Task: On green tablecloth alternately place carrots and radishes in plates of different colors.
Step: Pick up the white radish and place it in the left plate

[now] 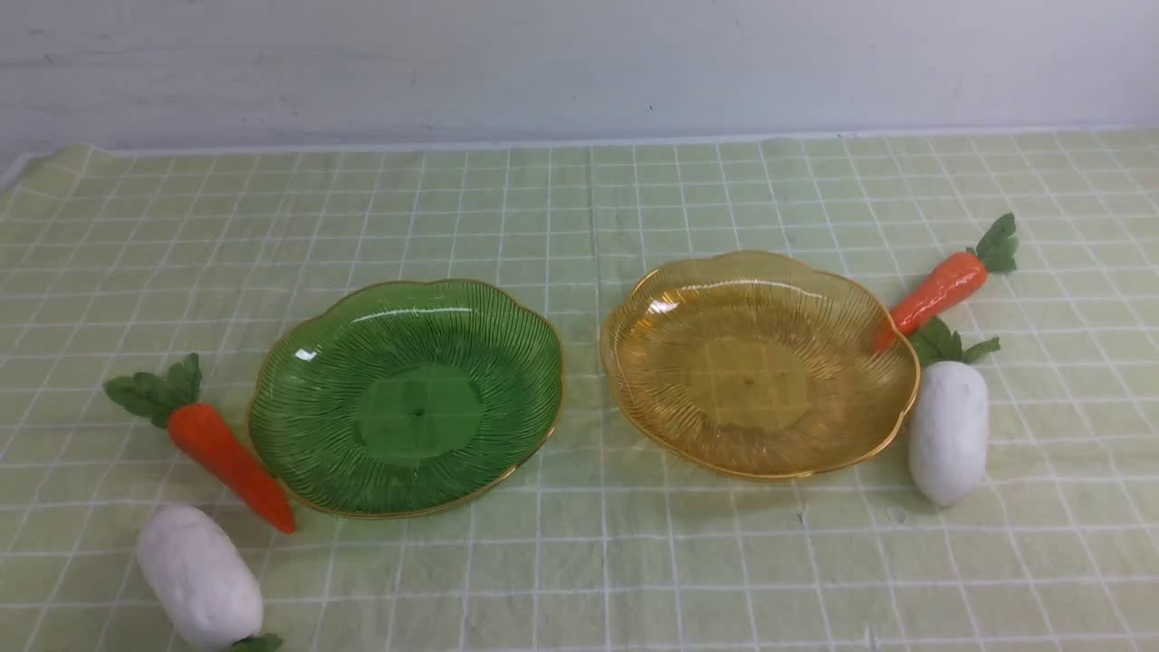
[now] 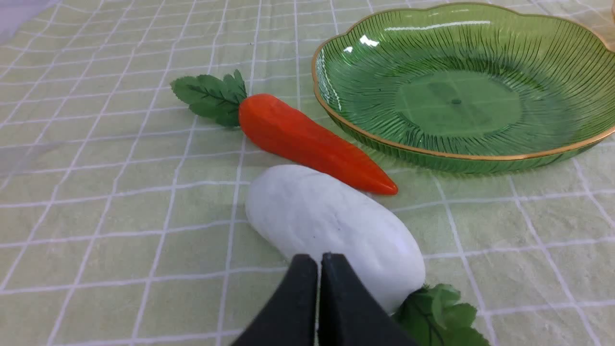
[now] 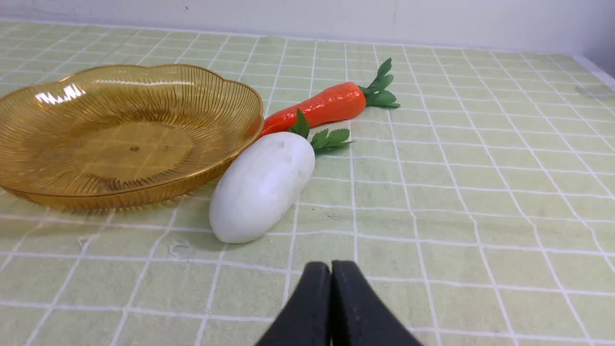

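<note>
On the green tablecloth (image 1: 579,561) sit an empty green plate (image 1: 406,397) and an empty amber plate (image 1: 759,362). One carrot (image 1: 231,462) lies by the green plate's left rim, a white radish (image 1: 199,577) in front of it. A second carrot (image 1: 942,285) touches the amber plate's right rim, with another radish (image 1: 948,431) just below it. Neither gripper shows in the front view. My left gripper (image 2: 319,262) is shut and empty, hovering short of the near radish (image 2: 331,230) beside the carrot (image 2: 312,142). My right gripper (image 3: 331,269) is shut and empty, short of the radish (image 3: 262,187).
A pale wall (image 1: 579,63) rises behind the table's far edge. The cloth's left corner (image 1: 36,163) ends at the table edge. Bare cloth lies between the two plates and in front of them.
</note>
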